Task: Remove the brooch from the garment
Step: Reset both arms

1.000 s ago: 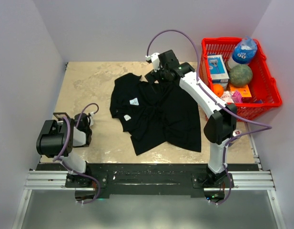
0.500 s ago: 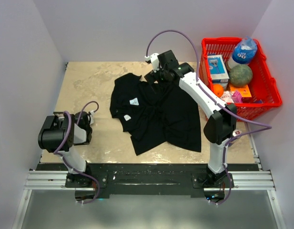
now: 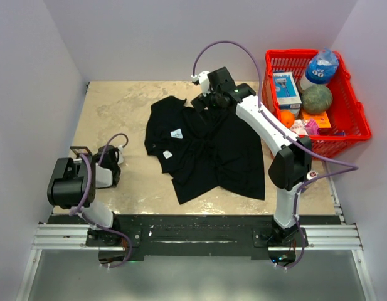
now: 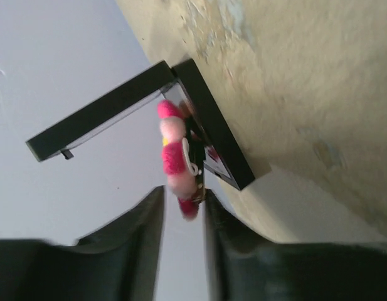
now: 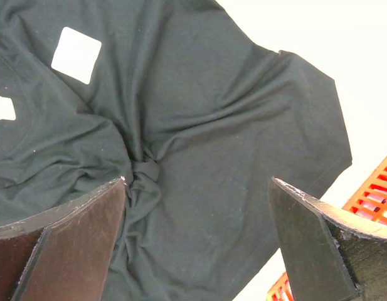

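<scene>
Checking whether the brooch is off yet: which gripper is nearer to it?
Left. The left gripper is opening with the brooch at its fingertips, clear of the garment. The right gripper hangs open above the garment, far from the brooch.

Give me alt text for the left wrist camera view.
A small cluster of pink, red and yellow beads, the brooch, sits loose with its lower end between the two dark fingers of the left gripper. Behind it are a black frame edge, a mottled beige tabletop and a pale wall.

robot lab, plain walls [image 3: 30, 75], mounting rail [image 3: 193, 237]
</scene>
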`<state>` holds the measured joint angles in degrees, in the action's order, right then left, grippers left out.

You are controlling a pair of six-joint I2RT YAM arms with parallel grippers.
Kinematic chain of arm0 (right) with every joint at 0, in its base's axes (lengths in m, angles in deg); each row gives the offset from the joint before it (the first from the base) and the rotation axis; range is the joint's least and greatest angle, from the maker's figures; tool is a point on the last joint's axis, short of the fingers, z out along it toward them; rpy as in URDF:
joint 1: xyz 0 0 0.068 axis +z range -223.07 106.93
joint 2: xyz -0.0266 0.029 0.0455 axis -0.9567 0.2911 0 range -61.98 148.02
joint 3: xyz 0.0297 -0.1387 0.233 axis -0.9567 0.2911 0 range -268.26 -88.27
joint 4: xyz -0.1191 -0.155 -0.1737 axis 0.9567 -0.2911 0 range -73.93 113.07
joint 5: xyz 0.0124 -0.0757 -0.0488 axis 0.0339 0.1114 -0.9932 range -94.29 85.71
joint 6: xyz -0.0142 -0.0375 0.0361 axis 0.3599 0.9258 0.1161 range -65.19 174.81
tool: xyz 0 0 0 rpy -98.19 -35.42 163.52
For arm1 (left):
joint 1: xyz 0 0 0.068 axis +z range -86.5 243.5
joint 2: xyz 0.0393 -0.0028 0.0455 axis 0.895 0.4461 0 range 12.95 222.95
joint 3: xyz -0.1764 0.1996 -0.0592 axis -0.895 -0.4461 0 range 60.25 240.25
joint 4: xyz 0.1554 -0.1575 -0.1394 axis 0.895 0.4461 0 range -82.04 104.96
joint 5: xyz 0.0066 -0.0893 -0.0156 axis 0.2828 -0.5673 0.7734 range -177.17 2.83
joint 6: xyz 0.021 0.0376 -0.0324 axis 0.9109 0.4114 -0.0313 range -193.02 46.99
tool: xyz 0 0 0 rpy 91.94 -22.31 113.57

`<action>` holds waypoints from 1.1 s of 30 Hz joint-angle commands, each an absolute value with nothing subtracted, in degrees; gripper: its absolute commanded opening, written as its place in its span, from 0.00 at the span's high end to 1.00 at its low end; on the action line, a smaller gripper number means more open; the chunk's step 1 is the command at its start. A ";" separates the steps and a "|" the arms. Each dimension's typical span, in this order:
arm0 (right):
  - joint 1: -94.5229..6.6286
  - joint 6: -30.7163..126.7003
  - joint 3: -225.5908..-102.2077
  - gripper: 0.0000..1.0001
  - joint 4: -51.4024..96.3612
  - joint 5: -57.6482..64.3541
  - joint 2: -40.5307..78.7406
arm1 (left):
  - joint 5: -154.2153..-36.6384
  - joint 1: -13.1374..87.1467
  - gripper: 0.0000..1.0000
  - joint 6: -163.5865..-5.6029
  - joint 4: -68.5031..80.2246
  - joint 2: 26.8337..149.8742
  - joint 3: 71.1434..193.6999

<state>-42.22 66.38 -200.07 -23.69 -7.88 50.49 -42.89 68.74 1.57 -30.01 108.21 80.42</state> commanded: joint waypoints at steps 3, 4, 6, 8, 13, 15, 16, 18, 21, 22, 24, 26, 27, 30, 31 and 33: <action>-41.96 66.41 -200.41 0.01 -22.89 -8.42 47.80 | -45.24 69.22 0.47 -5.95 -18.94 102.42 81.96; -41.87 66.41 -200.59 0.01 -22.81 -8.33 47.89 | -45.42 69.30 0.45 -6.65 -17.45 101.99 82.05; -41.96 66.32 -201.03 0.01 -22.80 -8.24 48.15 | -45.86 69.22 0.43 -7.53 -16.04 101.81 82.66; -41.87 66.32 -201.38 0.01 -22.89 -8.16 48.24 | -46.03 69.30 0.41 -8.93 -13.66 101.98 83.36; -41.96 66.41 -201.03 0.01 -23.07 -8.24 47.54 | -46.03 69.22 0.39 -11.92 -6.56 99.27 84.95; -41.87 66.41 -200.50 0.01 -22.98 -8.07 46.58 | -46.73 69.22 0.35 -13.16 -3.22 96.55 84.95; -41.87 66.15 -200.24 0.01 -22.63 -7.72 46.31 | -47.34 69.22 0.33 -14.81 0.63 92.96 85.04; -41.87 63.79 -199.71 0.01 -21.32 -11.46 45.52 | -49.18 69.30 0.18 -16.84 7.91 88.56 86.26; -41.87 56.49 -199.54 0.01 -18.59 -22.10 42.53 | -56.99 67.90 0.01 -24.92 28.12 76.34 95.83; -41.87 56.22 -199.80 0.01 -18.06 -23.17 41.57 | -59.46 67.29 0.01 -28.33 30.53 75.53 98.28; -41.87 56.04 -199.01 0.01 -16.83 -24.84 40.16 | -69.08 65.97 0.01 -32.91 37.97 74.56 107.85; -41.87 55.86 -198.57 0.01 -14.64 -26.69 38.05 | -75.71 64.22 0.01 -39.24 41.52 74.56 117.23; -41.87 55.60 -198.83 0.01 -13.85 -27.74 37.52 | -82.00 63.95 0.01 -41.44 42.06 74.65 120.08; -41.87 57.79 -203.30 0.01 -12.97 -30.55 36.64 | -94.84 62.45 0.01 -48.99 38.92 73.69 128.18; -41.96 58.75 -206.19 0.01 -12.79 -30.22 36.46 | -96.73 62.36 0.01 -50.50 36.90 73.33 130.28; -41.96 60.25 -208.84 0.01 -13.22 -28.64 35.76 | -100.07 62.27 0.01 -54.01 30.92 72.80 131.70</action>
